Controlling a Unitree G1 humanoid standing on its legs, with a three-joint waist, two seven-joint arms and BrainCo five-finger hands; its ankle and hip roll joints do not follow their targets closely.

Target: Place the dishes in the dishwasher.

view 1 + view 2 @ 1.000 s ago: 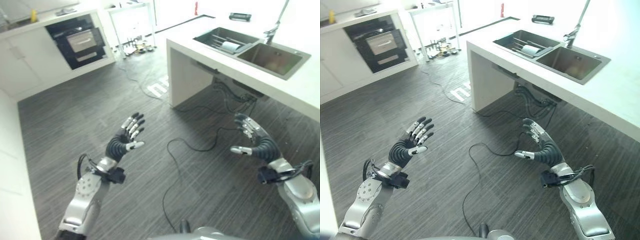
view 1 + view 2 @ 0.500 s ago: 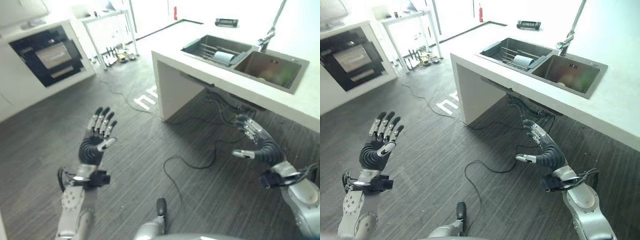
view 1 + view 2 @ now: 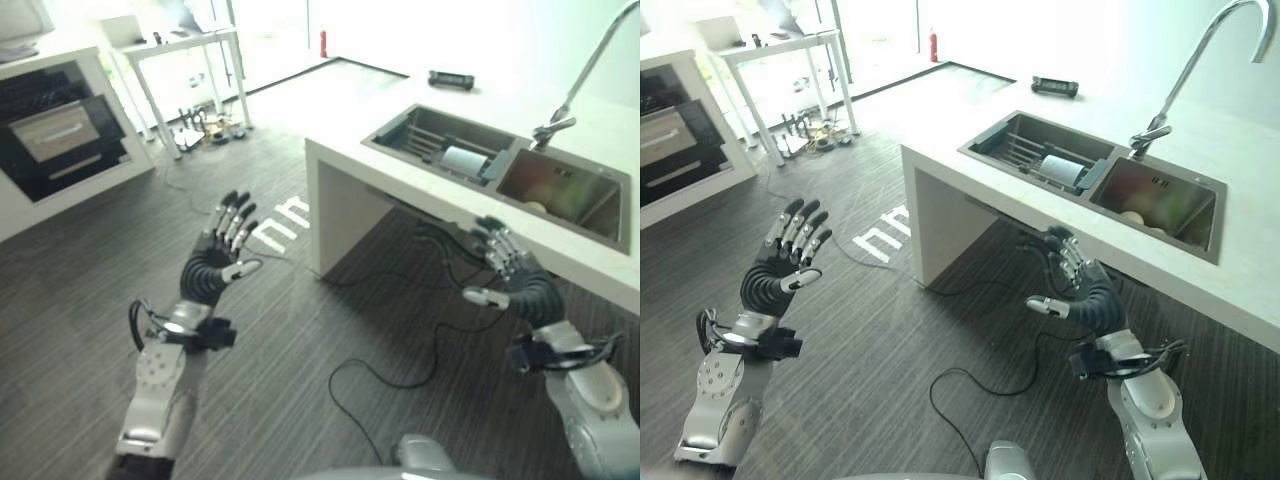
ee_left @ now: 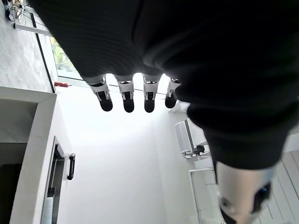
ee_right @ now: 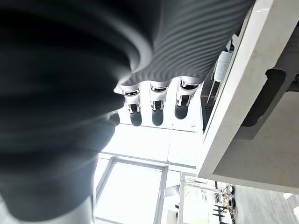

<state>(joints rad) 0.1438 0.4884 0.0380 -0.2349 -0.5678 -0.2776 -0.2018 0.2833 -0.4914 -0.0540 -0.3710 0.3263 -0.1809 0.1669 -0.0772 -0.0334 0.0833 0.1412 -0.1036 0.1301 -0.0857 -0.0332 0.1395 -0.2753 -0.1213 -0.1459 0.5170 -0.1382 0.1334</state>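
A white cylindrical dish lies on the wire rack in the left basin of the sink set in the white counter. Something pale rests in the right basin. My left hand is raised above the dark floor, open, fingers spread, holding nothing. My right hand hangs open just in front of the counter's edge, below the sink, also holding nothing. In the wrist views the left fingers and the right fingers are straight.
The white counter stands ahead on the right, with a tall tap and a black object on it. A dark built-in appliance sits in cabinets at the far left. Beyond it stands a white table.
The whole view has shifted, and the counter and sink now appear nearer and more central. Both hands stay open and raised. My right hand is now close to the counter's front edge.
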